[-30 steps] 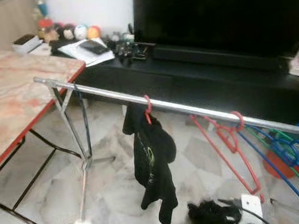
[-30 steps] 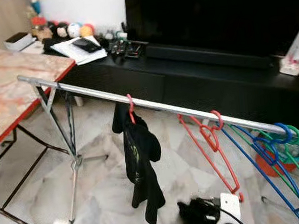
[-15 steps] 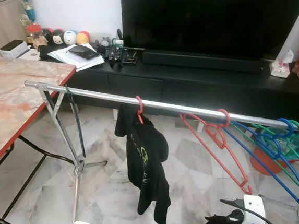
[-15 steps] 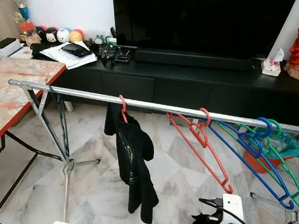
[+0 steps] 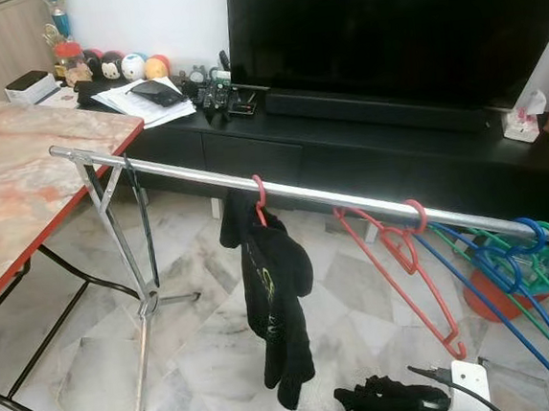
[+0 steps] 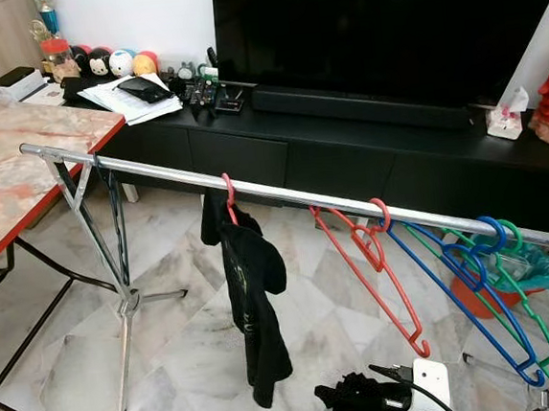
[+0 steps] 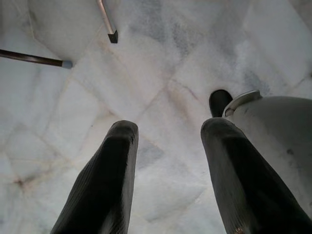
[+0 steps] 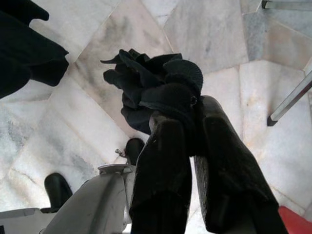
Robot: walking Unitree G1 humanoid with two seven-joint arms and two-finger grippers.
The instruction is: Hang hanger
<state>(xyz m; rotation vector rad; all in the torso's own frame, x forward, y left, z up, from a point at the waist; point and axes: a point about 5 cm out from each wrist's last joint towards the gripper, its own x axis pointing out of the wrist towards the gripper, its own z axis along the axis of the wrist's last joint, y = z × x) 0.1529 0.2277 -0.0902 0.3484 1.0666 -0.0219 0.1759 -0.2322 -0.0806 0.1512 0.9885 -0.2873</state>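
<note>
My right gripper (image 8: 187, 114) is pinched on a bunched black cloth (image 8: 151, 83), held low over the marble floor (image 8: 78, 126), below the rail (image 5: 195, 177). My left gripper (image 7: 168, 129) hangs spread over the floor, holding nothing. On the rail a red hanger (image 5: 258, 193) carries a black garment (image 5: 276, 306). Further along to the right hang a bare red hanger (image 5: 410, 271), then a blue hanger (image 5: 512, 286) and a green hanger (image 6: 529, 313)
</note>
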